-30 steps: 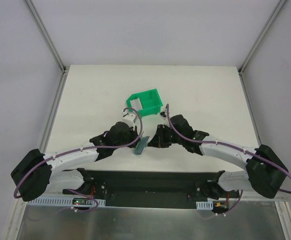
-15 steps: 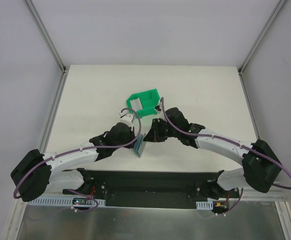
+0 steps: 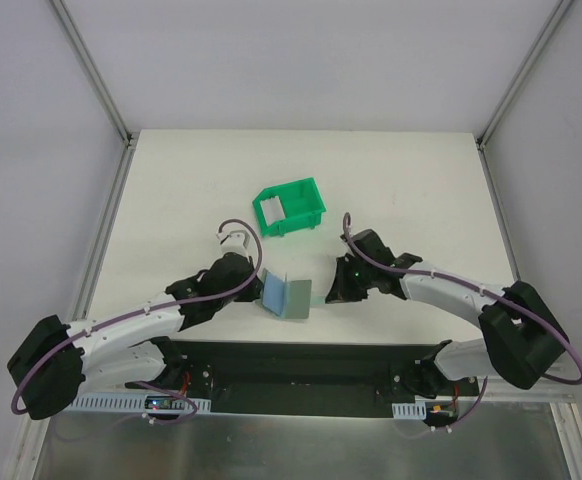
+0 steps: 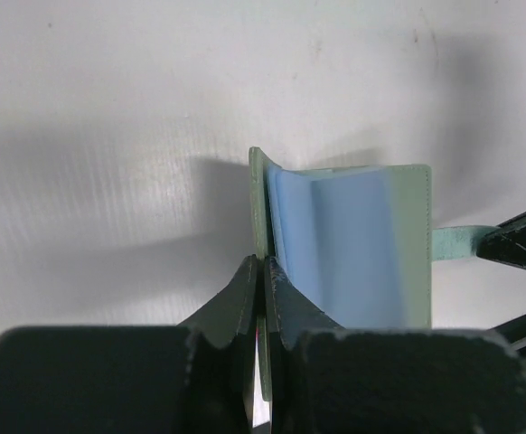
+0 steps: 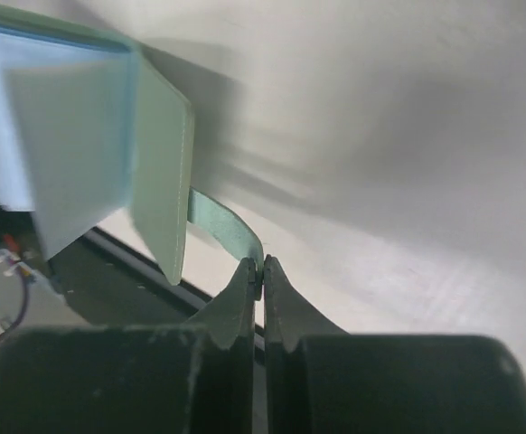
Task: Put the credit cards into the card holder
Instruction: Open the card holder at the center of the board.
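Card holder (image 3: 286, 295) is held spread open near the front of the table (image 3: 421, 190). One leaf is clamped by the left gripper (image 4: 261, 268) and the clasp strap (image 5: 222, 226) by the right gripper (image 5: 261, 271), likely so the blue pockets (image 4: 335, 253) are exposed for cards.

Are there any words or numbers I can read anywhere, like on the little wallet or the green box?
No text can be read in any view.
card holder: plain grey-green outside, blue inside, with no words or numbers to see, even in the close wrist views.
green bin: no label shows.
white piece in the bin: too small to tell whether it carries any writing.
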You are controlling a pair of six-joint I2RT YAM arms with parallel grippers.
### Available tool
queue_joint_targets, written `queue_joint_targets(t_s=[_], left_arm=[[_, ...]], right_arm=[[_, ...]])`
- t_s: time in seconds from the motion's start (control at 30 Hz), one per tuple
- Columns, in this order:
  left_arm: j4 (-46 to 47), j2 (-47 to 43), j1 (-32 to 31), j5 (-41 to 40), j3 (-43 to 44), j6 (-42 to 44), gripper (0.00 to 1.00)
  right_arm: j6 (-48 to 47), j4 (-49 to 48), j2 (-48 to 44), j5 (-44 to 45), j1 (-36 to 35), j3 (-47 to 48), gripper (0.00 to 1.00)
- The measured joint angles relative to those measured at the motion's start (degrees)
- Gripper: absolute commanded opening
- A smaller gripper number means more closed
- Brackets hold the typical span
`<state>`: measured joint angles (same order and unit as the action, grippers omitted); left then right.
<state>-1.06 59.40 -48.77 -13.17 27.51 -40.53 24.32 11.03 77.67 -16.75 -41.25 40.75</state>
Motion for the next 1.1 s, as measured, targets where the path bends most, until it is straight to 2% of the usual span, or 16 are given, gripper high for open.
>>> queue_joint_targets(t_s=[0.13, 0.3, 0.5, 0.6, 0.63, 0.73, 0.8, 0.97, 1.1], left_arm=[[-0.1, -1.3, 0.0, -0.8, -2.6, -1.2, 0.00], [1.0, -1.4, -0.4, -1.3, -5.7, -2.6, 0.00], [1.2, -2.5, -0.4, -3.5, -7.2, -3.4, 0.00], [1.2, -3.6, -0.4, -3.8, -7.2, -2.6, 0.00], [1.2, -4.0, -0.4, -3.8, -7.2, -2.1, 0.00], [1.1, -4.6, -0.4, -3.7, -7.1, -0.5, 0.00], [1.1, -4.6, -0.4, -3.5, -6.7, 0.3, 0.00], [0.4, -4.4, -0.4, -2.6, -4.3, 2.1, 0.00], [-0.3, -4.3, -0.4, -2.2, -2.8, 2.8, 0.00]], right_arm=[[-0.9, 0.1, 0.6, 1.5, 2.0, -5.4, 0.01], [-1.2, -3.5, 3.6, 1.6, 2.1, -6.0, 0.06], [-1.6, -4.8, 8.8, 1.3, 2.4, -1.4, 0.18], [-1.9, -4.8, 10.2, 1.0, 2.6, 0.8, 0.36], [-1.9, -4.7, 10.3, 0.9, 2.6, 1.4, 0.39], [-2.3, -4.6, 10.4, 0.2, 2.7, 3.5, 0.40], [-2.4, -4.5, 10.4, -0.5, 2.8, 4.7, 0.46], [-2.8, -3.5, 9.8, -1.0, 3.2, 7.1, 0.54], [-3.0, -2.0, 8.1, -0.8, 4.6, 8.8, 0.57]])
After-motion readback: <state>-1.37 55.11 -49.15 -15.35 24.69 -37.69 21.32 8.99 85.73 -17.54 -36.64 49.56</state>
